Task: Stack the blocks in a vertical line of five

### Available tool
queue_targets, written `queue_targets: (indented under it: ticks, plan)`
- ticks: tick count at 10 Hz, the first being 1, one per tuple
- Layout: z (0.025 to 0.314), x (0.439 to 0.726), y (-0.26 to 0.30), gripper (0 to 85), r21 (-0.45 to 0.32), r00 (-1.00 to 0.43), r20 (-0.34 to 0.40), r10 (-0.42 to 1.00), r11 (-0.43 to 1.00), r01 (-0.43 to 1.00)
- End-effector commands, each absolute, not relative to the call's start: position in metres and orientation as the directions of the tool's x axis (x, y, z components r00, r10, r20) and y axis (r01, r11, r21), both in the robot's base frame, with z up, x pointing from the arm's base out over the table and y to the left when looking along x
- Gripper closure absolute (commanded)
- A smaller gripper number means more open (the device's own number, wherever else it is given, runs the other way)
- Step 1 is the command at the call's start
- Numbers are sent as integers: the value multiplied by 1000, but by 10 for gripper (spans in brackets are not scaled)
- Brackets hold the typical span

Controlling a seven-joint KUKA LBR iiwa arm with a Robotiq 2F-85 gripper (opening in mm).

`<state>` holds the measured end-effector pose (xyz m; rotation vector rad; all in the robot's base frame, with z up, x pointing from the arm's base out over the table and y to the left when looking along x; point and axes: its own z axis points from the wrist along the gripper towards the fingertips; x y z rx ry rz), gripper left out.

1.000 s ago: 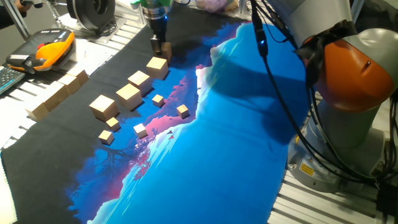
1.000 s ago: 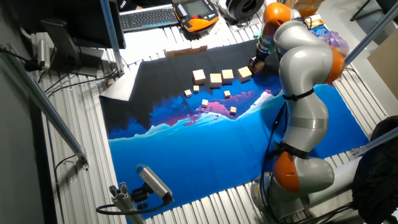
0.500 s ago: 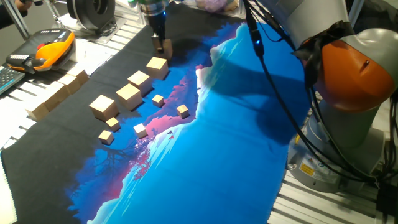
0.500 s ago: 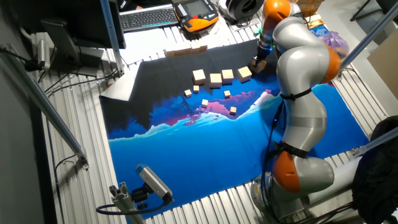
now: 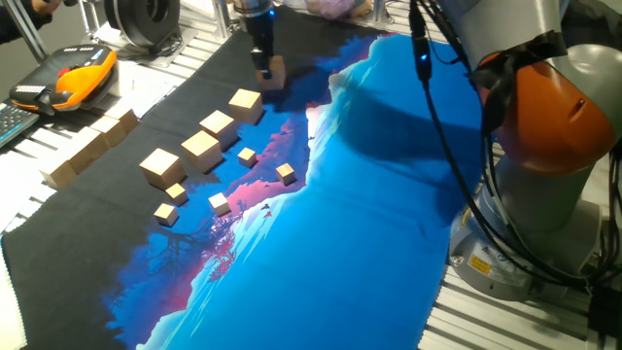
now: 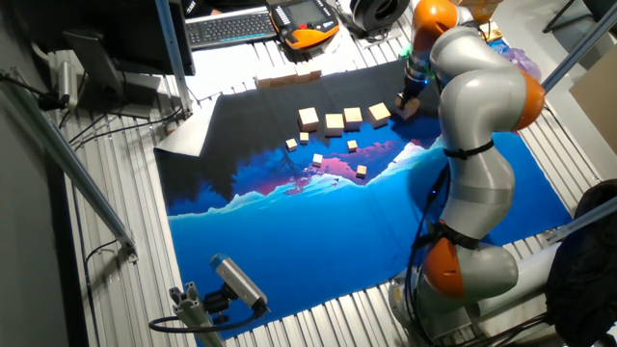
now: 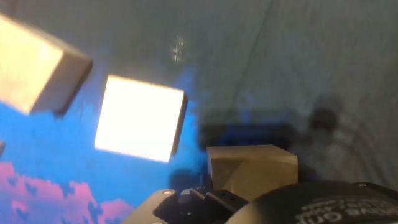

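Near the counter's (image 5: 194,44) far edge, clear of the block row (image 5: 202,148), the pincer (image 5: 264,66) grips one block (image 5: 273,70) aloft.

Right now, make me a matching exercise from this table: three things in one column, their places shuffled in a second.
Things:
1. light-tan wooden cube at the arm's tip
2. long rectangular wooden bars
3. orange and black handheld controller

Places:
A. off the cloth, on the slatted table
B. at the cloth's black edge
C. gripped by the two-finger gripper

Pairs: 1-C, 2-B, 3-A
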<state>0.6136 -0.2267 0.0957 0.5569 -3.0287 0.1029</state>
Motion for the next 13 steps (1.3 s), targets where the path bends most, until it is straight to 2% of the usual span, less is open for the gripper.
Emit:
queue_targets:
  ticks: [1,3,5,8,10,11,12,13]
  plan:
    - [95,593,-230,850,-54,-932,73,-356,931,-360]
    - [92,578,-238,850,-64,-937,74,-342,936,-347]
    - [78,567,-239,850,-89,-949,29,-313,945,-314]
    - [72,567,-239,850,-87,-954,35,-298,950,-299]
    - [65,569,-238,850,-50,-964,32,-263,963,-264]
    - [59,571,-238,680,-65,-971,30,-236,969,-237]
    - [55,571,-237,680,-79,-975,19,-222,972,-222]
    - [55,571,-236,510,-91,-978,16,-208,974,-209]
